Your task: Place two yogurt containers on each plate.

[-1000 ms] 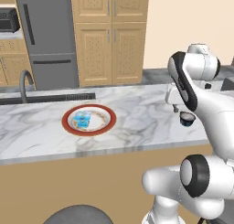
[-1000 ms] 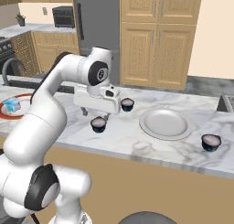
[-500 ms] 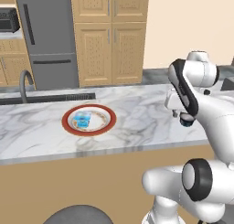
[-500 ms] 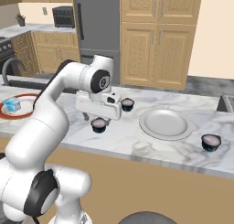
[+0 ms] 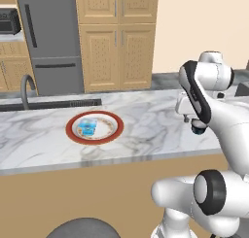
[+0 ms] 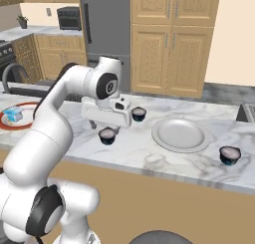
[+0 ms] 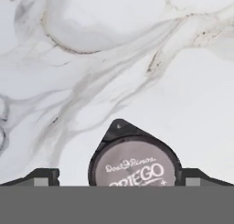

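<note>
A dark yogurt container (image 6: 107, 136) with a grey printed lid (image 7: 135, 166) stands on the marble counter. My gripper (image 6: 107, 130) hangs right over it, open, and its fingertips (image 7: 45, 175) straddle the cup with a gap on one side. From the left the gripper (image 5: 197, 125) shows with the dark cup (image 5: 197, 129) under it. The red-rimmed plate (image 5: 113, 135) holds a pale blue yogurt container (image 5: 88, 127); both lie far to the left, the plate (image 6: 6, 122) and the tub (image 6: 14, 113). Two more dark cups (image 6: 138, 113) (image 6: 229, 155) flank a pale grey plate (image 6: 180, 134).
A sink with a curved faucet (image 5: 26, 86) sits at the counter's back left. Behind the counter stand a grey fridge (image 5: 48, 38) and wooden cabinets (image 5: 116, 47). The counter's front edge (image 6: 164, 173) runs close below the cups.
The hand has sunk a little over the dark cup and the arm's elbow has shifted. The cup, the plates and the other containers have stayed put.
</note>
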### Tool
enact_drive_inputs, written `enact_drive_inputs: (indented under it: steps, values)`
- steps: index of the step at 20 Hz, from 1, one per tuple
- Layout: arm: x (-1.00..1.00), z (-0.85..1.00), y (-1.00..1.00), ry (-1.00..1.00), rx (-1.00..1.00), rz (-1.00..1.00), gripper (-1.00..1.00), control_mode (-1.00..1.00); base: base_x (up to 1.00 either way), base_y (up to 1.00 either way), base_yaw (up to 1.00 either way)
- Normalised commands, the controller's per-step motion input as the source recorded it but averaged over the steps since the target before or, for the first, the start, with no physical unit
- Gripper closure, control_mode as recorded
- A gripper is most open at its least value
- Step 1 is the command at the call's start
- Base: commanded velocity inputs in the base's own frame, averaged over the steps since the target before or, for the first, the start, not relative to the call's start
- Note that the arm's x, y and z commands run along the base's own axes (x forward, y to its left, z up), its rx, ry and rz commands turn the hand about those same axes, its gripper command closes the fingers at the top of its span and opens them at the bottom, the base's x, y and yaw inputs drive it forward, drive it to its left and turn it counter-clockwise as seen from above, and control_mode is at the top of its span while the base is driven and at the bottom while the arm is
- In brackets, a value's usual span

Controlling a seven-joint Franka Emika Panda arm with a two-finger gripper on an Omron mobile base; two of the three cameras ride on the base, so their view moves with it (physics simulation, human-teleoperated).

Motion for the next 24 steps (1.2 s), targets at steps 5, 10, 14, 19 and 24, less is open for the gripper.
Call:
enact_drive_inputs:
  steps: [5,10,14,19,24]
  values:
    - [0.00,0.50,0.00,0.02,-0.02,0.00,-1.00,-1.00,0.00,0.00,0.00]
    - [-0.02,0.00,-0.05,0.01,-0.03,0.00,-1.00,-1.00,0.00,0.00,0.00]
    - [-0.21,-0.21,0.00,0.00,0.00,0.00,-1.00,-1.00,0.00,0.00,0.00]
    - [-0.02,-0.39,0.00,0.00,0.00,0.00,-1.00,-1.00,0.00,0.00,0.00]
    - [0.00,-0.36,0.00,0.00,0.00,0.00,-1.00,-1.00,0.00,0.00,0.00]
